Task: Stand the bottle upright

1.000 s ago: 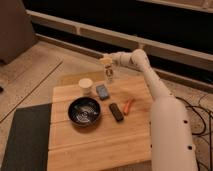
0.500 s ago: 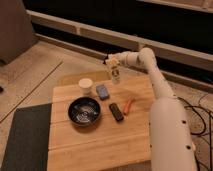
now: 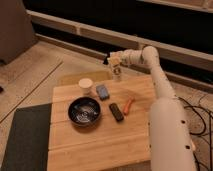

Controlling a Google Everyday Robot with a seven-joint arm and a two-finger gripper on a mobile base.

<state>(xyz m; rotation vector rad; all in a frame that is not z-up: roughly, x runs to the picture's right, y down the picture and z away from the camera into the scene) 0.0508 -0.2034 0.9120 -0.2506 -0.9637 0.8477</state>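
Camera view: the gripper (image 3: 114, 62) is at the far edge of the wooden table (image 3: 100, 140), reached out on the white arm (image 3: 160, 85) from the right. It holds the bottle (image 3: 116, 69), fingers clamped on its upper part as far as can be judged.

Change: a second ago the gripper was a little further left. It has since carried the bottle a little to the right. The bottle is now held roughly upright, narrow top up in the claw, body below it.

Meaning for the task: the lift and turn look done. What is left, by my reading, is setting the base down and letting go. Whether the base touches the table cannot be told; it appears just above or at the far edge.

Risk: the spot is close to the table's far edge, so a careless release could tip it off.

Other things: dark bowl (image 3: 84, 111), black bar (image 3: 116, 111), orange stick (image 3: 129, 104), all nearer and well apart from the bottle.
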